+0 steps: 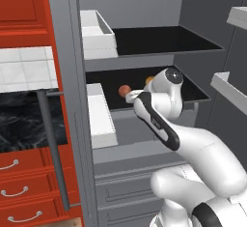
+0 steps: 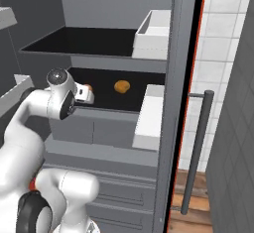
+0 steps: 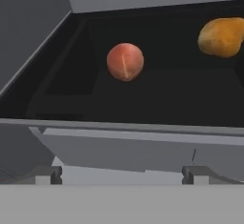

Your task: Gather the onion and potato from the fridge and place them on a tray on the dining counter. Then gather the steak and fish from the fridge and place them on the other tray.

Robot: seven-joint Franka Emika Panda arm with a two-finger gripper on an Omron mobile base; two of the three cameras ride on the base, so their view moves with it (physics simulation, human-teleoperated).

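The grey fridge (image 1: pixel 67 76) (image 2: pixel 179 78) stands open. On its lower black shelf (image 1: pixel 195 94) (image 3: pixel 143 99) lie a round reddish onion (image 1: pixel 124 91) (image 3: pixel 125 61) and, further right, a yellow-orange potato (image 2: pixel 122 86) (image 3: pixel 222 37). The arm partly covers the potato (image 1: pixel 149 79) in the left base view and the onion (image 2: pixel 89 87) in the right base view. My gripper (image 1: pixel 131 97) (image 2: pixel 92 96) (image 3: pixel 121 175) hovers at the shelf's front lip, open and empty, a short way in front of the onion. The tray and the dining counter are out of view.
White door bins (image 1: pixel 99 35) (image 1: pixel 102 120) (image 2: pixel 154 29) (image 2: pixel 149 115) flank the opening, with more (image 1: pixel 231 88) on the other door. An upper black shelf (image 1: pixel 164 40) hangs overhead. Red cabinets (image 1: pixel 21 8) and drawers (image 1: pixel 19 192) stand left, beside the long door handle (image 1: pixel 50 148) (image 2: pixel 198 147).
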